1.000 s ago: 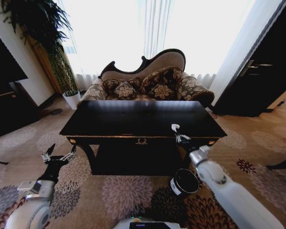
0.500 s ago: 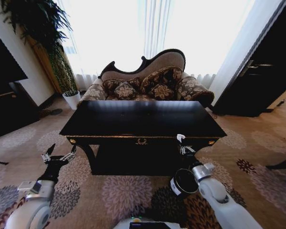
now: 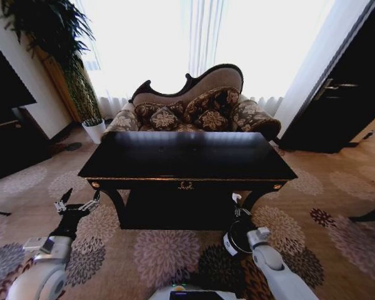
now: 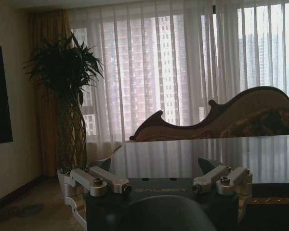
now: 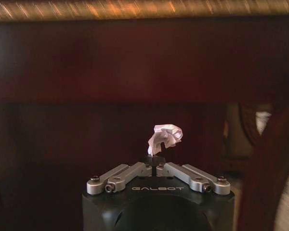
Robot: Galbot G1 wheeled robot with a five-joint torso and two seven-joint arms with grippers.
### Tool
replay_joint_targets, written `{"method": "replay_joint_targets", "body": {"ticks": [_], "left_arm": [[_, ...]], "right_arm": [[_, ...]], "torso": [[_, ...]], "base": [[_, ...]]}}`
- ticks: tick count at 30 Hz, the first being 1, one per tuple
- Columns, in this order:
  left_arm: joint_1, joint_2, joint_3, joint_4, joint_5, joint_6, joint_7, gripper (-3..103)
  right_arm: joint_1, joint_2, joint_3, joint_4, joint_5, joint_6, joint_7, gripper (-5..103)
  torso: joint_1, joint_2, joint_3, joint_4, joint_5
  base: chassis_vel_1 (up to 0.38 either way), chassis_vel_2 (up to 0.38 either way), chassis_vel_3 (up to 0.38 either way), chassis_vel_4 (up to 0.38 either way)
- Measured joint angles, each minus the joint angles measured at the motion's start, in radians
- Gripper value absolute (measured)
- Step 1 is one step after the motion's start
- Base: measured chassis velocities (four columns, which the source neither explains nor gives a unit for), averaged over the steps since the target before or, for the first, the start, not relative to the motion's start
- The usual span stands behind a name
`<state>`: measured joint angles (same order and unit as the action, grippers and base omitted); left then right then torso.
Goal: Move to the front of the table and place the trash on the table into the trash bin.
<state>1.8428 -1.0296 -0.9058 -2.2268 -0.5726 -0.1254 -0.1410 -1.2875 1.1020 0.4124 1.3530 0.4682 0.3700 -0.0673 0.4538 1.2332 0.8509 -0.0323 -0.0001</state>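
Crumpled white paper lump [image 5: 166,137], wrinkled and small, pinched in the closed tips of the right gripper [image 3: 237,201], held just above the black trash bin [image 3: 240,238] in front of the glossy black table [image 3: 185,157]. Lower than a second ago, when raised at the table's front edge. Left gripper [image 3: 78,203] spread wide, idle over the carpet [image 3: 162,253], unchanged.
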Motion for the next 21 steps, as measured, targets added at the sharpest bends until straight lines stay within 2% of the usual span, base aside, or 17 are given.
{"method": "replay_joint_targets", "body": {"ticks": [6,8,13,21], "left_arm": [[0.0,0.0,0.0,0.0,0.0,0.0,0.0,100],[0.0,0.0,0.0,0.0,0.0,0.0,0.0,100],[0.0,0.0,0.0,0.0,0.0,0.0,0.0,100],[0.0,0.0,0.0,0.0,0.0,0.0,0.0,100]], "right_arm": [[0.084,0.007,-0.017,-0.281,-0.008,0.078,-0.01,0],[0.112,0.007,-0.028,-0.385,0.018,0.093,-0.005,0],[0.132,0.031,-0.037,-0.471,0.095,0.069,0.009,0],[0.194,0.047,-0.042,-0.637,0.049,0.095,0.009,0]], "torso": [[0.0,0.0,0.0,-0.0001,0.0001],[0.0,0.0,0.0,-0.0001,-0.0001],[0.0,0.0,0.0,-0.0002,0.0001],[0.0,0.0,0.0,-0.0003,0.0]], "base": [[0.0,0.0,0.0,0.0],[0.0,0.0,0.0,0.0],[0.0,0.0,0.0,0.0],[0.0,0.0,0.0,0.0]]}}
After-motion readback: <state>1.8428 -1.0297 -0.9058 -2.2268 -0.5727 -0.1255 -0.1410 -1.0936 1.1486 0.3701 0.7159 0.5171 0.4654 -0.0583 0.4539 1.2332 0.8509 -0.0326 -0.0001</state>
